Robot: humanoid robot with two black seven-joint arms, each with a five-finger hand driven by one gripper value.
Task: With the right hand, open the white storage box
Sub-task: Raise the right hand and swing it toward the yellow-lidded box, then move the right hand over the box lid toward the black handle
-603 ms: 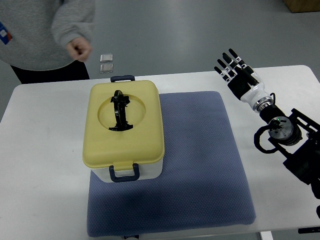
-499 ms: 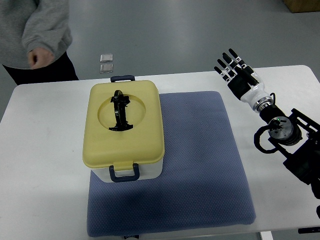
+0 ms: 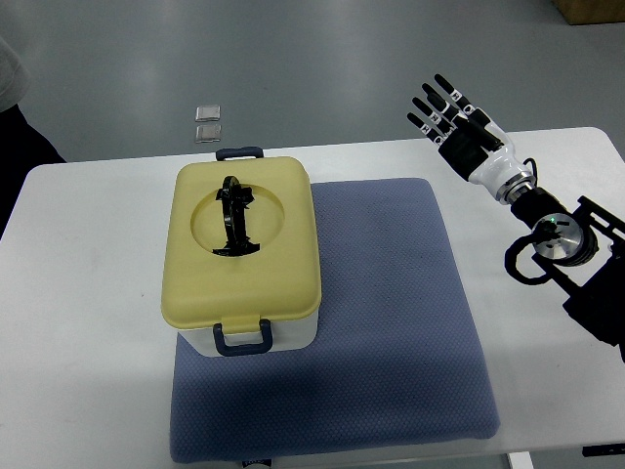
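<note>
I am reading this as the approach step, contact not yet made. Right robot hand [image 3: 459, 122] is hovering over the far right of the bench [image 3: 88, 293], fingers [image 3: 432, 98] released and spread, grasping nothing. White storage box [image 3: 244, 256] is sitting well to its left and nearer the robot, on the blue mat [image 3: 391, 322], yellow lid [image 3: 242, 239] shut, clasps [image 3: 242, 337] seemingly latched. Next move, I judge: I am needing to carry the hand left to a clasp or the black handle [image 3: 232, 215].

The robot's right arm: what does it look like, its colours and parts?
The right hand has black fingers with white bands at the joints and a white shell over the back. A silver ring forms the wrist. Behind it comes a round black and silver joint, a black cable loop and black brackets.
</note>
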